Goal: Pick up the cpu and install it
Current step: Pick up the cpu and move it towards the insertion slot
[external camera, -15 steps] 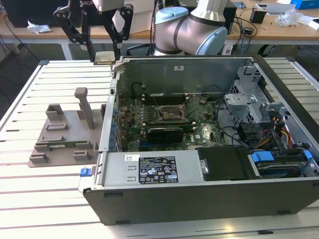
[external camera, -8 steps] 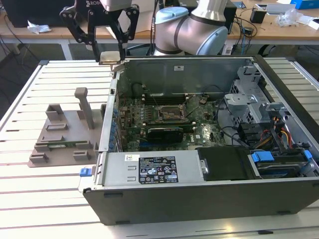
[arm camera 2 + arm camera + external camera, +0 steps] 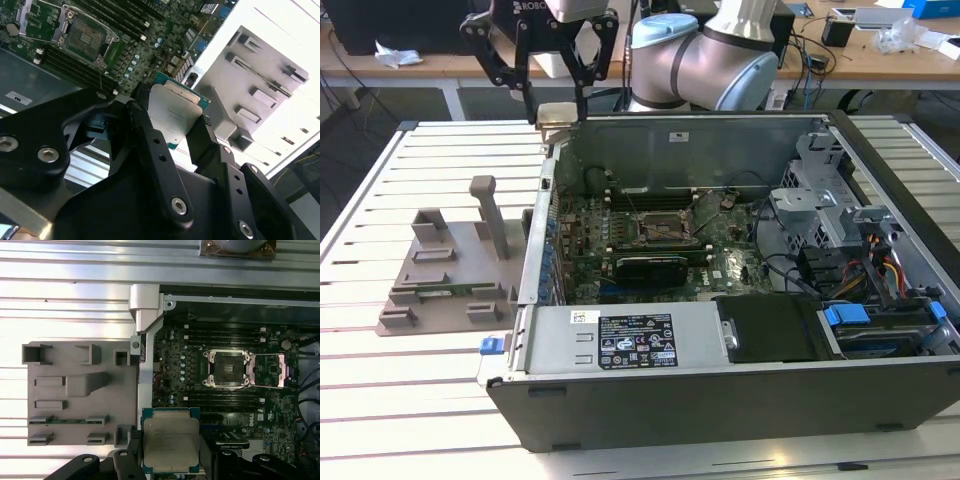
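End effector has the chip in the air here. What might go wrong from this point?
1. The end effector pinches the chip by two edges only; it may slip or twist.
2. The socket lies open; a tilted or misturned placement might damage it.
3. The case wall lies about under the chip; descending here might clip it.

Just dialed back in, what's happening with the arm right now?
The arm's pincer is shut on the cpu, gripping two opposite edges. It hangs above a corner of the open computer case, toward the exterior view's left. The motherboard socket is open and empty, so the chip is not yet installed. A grey holder tray sits on the table beside the case.
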You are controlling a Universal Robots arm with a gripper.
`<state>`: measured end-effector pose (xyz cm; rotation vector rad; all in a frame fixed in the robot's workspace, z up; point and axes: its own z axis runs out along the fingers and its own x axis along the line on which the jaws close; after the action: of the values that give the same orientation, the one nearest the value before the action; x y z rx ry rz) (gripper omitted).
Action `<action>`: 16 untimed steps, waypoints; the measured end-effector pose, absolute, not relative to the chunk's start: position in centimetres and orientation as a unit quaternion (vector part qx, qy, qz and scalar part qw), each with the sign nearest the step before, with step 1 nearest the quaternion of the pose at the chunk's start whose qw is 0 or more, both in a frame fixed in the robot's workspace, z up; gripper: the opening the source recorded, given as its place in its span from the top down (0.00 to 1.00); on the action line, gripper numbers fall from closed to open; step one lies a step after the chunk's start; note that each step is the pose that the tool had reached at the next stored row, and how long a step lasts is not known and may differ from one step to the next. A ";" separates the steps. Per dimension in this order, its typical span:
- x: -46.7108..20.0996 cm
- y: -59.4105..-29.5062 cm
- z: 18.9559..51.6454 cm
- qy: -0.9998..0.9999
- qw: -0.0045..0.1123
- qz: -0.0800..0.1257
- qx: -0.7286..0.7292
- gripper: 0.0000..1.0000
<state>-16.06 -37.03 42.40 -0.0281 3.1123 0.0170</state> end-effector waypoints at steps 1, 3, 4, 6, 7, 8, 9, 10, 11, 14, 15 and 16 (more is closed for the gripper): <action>-15.9 -37.0 42.4 1.000 0.015 0.005 -0.009 0.46; -15.6 -37.0 42.4 1.000 0.015 0.005 -0.009 0.46; -15.4 -37.0 42.4 1.000 0.015 0.005 -0.009 0.46; -15.2 -37.0 42.4 1.000 0.015 0.005 -0.009 0.46; -15.0 -37.0 42.4 1.000 0.014 0.005 -0.009 0.46; -14.9 -37.0 42.4 1.000 0.015 0.005 -0.009 0.46; -14.5 -37.0 42.4 1.000 0.015 0.005 -0.009 0.46; -14.3 -37.0 42.4 1.000 0.015 0.005 -0.009 0.46; -14.2 -37.0 42.4 1.000 0.015 0.005 -0.009 0.46; -13.7 -37.0 42.4 1.000 0.015 0.005 -0.009 0.46; -13.6 -37.0 42.4 1.000 0.015 0.005 -0.009 0.46; -13.5 -37.0 42.4 1.000 0.015 0.005 -0.009 0.46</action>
<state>-13.46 -37.02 42.40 -0.0282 3.1124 0.0169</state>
